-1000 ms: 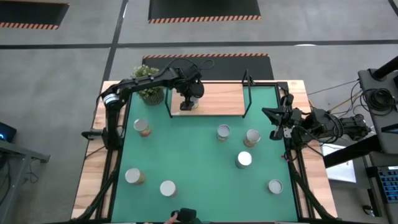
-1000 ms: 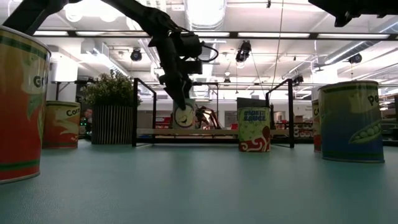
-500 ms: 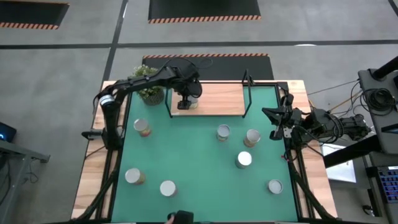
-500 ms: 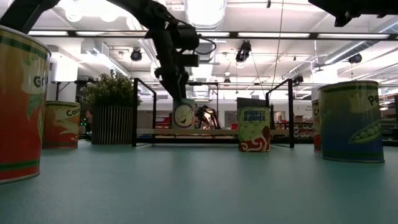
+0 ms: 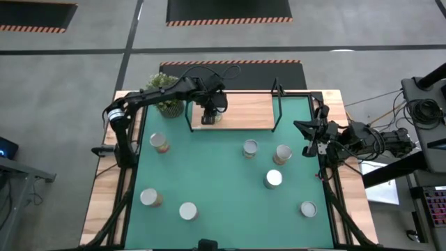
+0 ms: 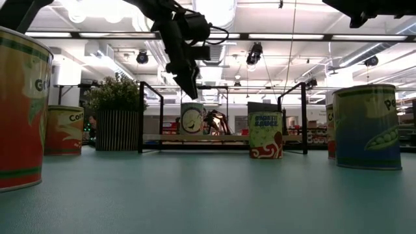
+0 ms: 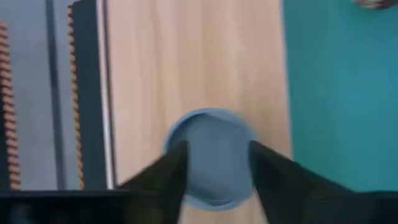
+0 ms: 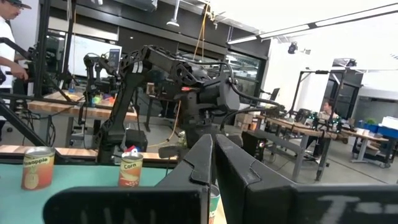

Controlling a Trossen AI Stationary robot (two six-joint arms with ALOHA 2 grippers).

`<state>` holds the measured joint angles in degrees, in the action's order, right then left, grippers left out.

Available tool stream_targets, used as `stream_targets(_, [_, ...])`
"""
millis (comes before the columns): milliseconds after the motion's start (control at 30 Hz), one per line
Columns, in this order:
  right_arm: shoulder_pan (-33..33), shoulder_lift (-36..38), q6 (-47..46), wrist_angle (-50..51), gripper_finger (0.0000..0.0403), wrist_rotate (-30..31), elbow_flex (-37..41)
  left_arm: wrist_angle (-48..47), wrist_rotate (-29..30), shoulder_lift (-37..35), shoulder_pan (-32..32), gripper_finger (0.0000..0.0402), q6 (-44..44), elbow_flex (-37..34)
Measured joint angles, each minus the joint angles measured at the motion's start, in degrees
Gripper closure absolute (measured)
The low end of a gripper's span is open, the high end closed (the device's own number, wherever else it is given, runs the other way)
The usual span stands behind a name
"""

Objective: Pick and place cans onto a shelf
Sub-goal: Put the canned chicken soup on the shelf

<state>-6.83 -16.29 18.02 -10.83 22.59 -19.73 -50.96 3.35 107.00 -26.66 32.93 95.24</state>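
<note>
Left gripper [image 6: 193, 90] hung just above a can [image 6: 192, 119] standing on the shelf [image 5: 244, 111] at upper centre, fingers apart; from overhead it hid that can. Right gripper [image 5: 305, 137], fingers together, waited at the mat's right edge.

shelf [image 5: 244, 111]: light-brown wooden board, black frame posts at both ends, at the mat's far edge | placed can [image 6: 192, 119]: upright on the shelf's left part, silver top [image 7: 211, 155] | seven other cans upright, scattered on the green mat: one at left [image 5: 159, 142], two front-left [image 5: 148, 197], three right of centre [image 5: 250, 148], one front-right [image 5: 308, 208]
</note>
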Motion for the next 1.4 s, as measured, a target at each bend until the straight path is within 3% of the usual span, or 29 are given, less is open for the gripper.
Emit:
stream_targets(100, [-0.02,0.0,0.1,0.03,0.0394,0.0,0.0,0.85,-0.03,0.0,-1.14,0.0363,-0.13,0.0])
stream_targets(167, [-0.01,0.0,0.2,0.05,0.0394,0.0,0.0,1.03,-1.64,0.14,-1.96,0.0389,-1.15,0.0])
stream_targets(333, [0.0,0.0,0.22,0.1,0.0394,0.01,0.0,0.66,-5.28,1.03,-2.5,0.039,-1.72,-0.13])
stream_targets(700, [0.0,0.0,0.59,0.33,0.0394,0.04,0.0,-4.41,-5.34,1.7,-3.17,0.0401,1.3,-0.15])
stream_targets(1033, [0.0,0.0,0.57,0.33,0.0394,0.04,0.0,-4.26,7.55,1.7,-3.93,0.0401,6.09,-0.15])
stream_targets(1300, [0.0,0.0,0.59,0.33,0.0394,0.04,0.0,-5.23,7.52,1.7,-3.95,0.0402,2.23,3.62])
stream_targets(1400, [0.0,0.0,0.61,0.33,0.0394,0.04,0.0,-8.03,3.51,1.66,-3.88,0.0402,0.84,5.63])
